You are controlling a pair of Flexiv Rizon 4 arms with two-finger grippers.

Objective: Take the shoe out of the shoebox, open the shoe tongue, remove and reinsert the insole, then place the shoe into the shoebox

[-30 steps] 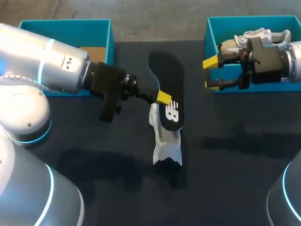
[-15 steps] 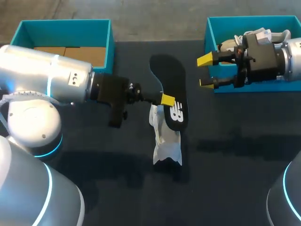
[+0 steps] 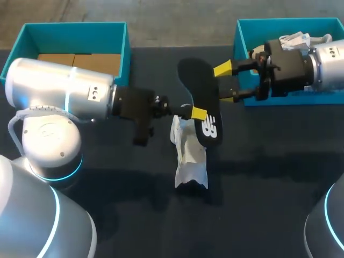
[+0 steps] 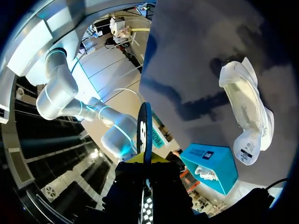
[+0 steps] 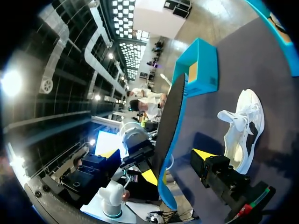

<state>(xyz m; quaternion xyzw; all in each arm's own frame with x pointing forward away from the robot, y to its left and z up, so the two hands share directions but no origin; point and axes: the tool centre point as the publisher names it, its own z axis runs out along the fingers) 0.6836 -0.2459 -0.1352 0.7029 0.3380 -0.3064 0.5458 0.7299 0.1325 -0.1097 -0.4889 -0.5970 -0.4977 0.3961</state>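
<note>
L gripper (image 3: 199,113) clamped on the black insole (image 3: 200,88), pinching one long edge approx. mid-length. Insole is held up off the table (image 3: 258,188), tilted, w/ its printed end over the shoe in the head view. In the L wrist view the insole shows edge-on, rising straight out from betw. the fingers. R gripper (image 3: 224,84) is spread wide, holding nothing. Its two yellow tips sit at the insole's other long edge, opp. the L gripper. R wrist view puts the insole betw. the two fingers w/ a clear gap to one; contact w/ the other can't be made out. White shoe (image 3: 189,156) lies on the table under the insole's printed end, well below the L gripper, outside both boxes. Teal shoebox (image 3: 242,43) is by the R arm, w/ white stuff inside. Second teal box (image 3: 124,48) is by the L arm, brown bottom showing
</note>
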